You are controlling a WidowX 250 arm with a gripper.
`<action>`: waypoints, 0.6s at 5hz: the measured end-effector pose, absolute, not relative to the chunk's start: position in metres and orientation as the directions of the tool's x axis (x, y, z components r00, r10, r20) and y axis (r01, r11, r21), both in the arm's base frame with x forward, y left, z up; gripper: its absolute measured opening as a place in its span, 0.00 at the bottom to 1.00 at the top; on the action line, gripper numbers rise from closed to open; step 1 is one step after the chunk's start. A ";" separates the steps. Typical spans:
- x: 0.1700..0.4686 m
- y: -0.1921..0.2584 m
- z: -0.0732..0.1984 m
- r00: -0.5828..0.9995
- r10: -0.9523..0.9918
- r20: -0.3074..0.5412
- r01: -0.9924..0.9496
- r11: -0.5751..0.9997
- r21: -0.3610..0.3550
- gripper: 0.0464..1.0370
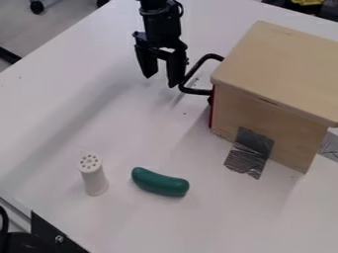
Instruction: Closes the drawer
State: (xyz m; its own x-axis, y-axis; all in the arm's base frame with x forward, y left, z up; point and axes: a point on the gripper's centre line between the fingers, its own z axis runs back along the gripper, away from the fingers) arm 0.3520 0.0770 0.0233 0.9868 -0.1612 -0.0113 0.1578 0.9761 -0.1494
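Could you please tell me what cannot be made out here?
In the camera view:
- Inside of the wooden box: hidden by its top and side.
- Face of the red front: turned away.
- Whether the gripper touches the black handle: unclear from this angle.
- Box's right end: cut off by the picture's edge.

On my feed I count one wooden box [280,74], one black handle [196,91] on it, two tape patches [249,152] against it; apart from it, one green toy vegetable [159,182] and one white shaker [94,177].
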 end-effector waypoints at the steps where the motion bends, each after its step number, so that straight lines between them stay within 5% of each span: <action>1: 0.351 0.074 0.024 0.987 -0.158 -0.014 0.153 0.974 -0.169 0.96; 3: 0.350 0.070 0.025 0.986 -0.164 -0.018 0.158 0.969 -0.193 0.96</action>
State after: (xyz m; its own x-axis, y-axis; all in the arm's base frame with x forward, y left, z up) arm 0.3503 0.0700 0.0252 0.9862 -0.1644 -0.0182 0.1579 0.9685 -0.1925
